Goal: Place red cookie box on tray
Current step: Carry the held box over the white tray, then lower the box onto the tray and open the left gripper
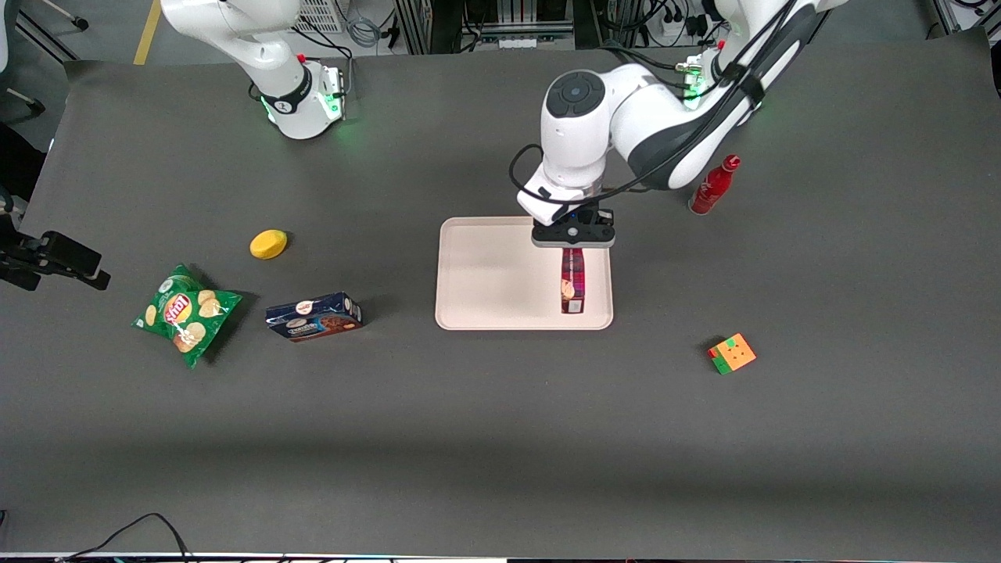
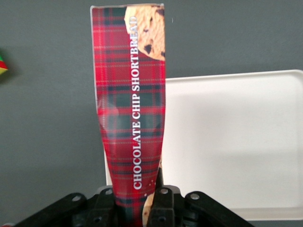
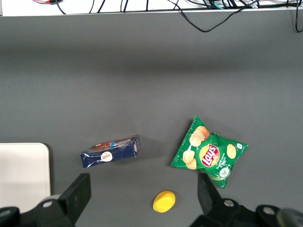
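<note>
Red tartan cookie box (image 1: 572, 281), long and flat, sits clamped in our gripper (image 1: 573, 244), over the working-arm side of the pale beige-pink plastic tray (image 1: 485, 274) on the grey tabletop (image 1: 500, 438).

The gripper (image 1: 573, 244) is at the tray's (image 1: 485, 274) edge nearest the robot bases, and its body hides the gripped end of the red cookie box (image 1: 572, 283). In the left wrist view the box (image 2: 131, 118) covers part of the tray (image 2: 227, 142). A multicoloured cube (image 2: 2, 64) is cut off by the frame.
</note>
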Motion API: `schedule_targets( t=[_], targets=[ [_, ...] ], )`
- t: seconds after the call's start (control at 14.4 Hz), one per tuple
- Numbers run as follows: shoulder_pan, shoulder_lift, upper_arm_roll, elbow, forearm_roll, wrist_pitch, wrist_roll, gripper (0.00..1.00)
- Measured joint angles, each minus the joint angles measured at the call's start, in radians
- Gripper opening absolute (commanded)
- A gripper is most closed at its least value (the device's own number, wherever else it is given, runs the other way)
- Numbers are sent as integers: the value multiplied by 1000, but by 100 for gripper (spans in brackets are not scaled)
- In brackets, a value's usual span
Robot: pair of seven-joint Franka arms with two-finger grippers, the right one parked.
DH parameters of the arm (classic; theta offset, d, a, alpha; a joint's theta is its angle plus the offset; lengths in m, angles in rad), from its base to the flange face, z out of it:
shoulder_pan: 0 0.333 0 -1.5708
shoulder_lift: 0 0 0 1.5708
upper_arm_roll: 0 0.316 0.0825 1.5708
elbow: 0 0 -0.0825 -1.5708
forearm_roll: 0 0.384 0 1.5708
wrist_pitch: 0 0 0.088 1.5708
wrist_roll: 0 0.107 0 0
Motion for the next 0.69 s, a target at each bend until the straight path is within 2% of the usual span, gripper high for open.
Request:
schedule_targets(
  t=[0.42,0.69],
  targets=[
    [10,110,30,-40,120,44,-112,14],
    [12,180,75,-53,139,138,-142,13]
  ],
)
